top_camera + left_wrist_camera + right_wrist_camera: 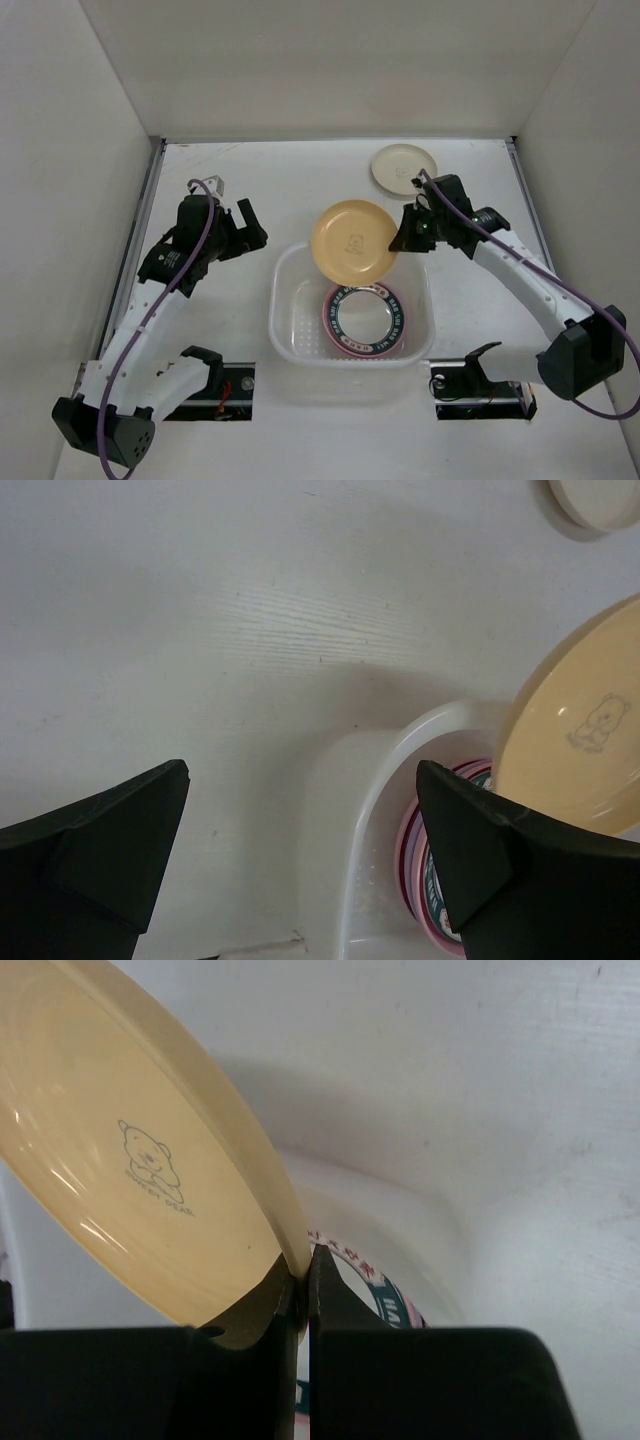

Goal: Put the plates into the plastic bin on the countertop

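A: Left jaws spread wide, holding nothing, over the bare worktop (pixel 200 630) just beside the plastic bin (pixel 290 322).
B: We've got a stack of plates (pixel 366 320) down in there, lettered rim on top.
A: Above it the orange-yellow plate (pixel 352 242) hangs tilted, its edge clamped between the right jaws.
B: So we'd call this one nearly home, with the cream plate (pixel 403 168) waiting on the worktop beyond.

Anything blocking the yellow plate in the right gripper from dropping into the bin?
Nothing visible. The round orange-yellow plate hangs tilted over the far rim of the translucent white plastic bin; below lie only the stacked plates already inside.
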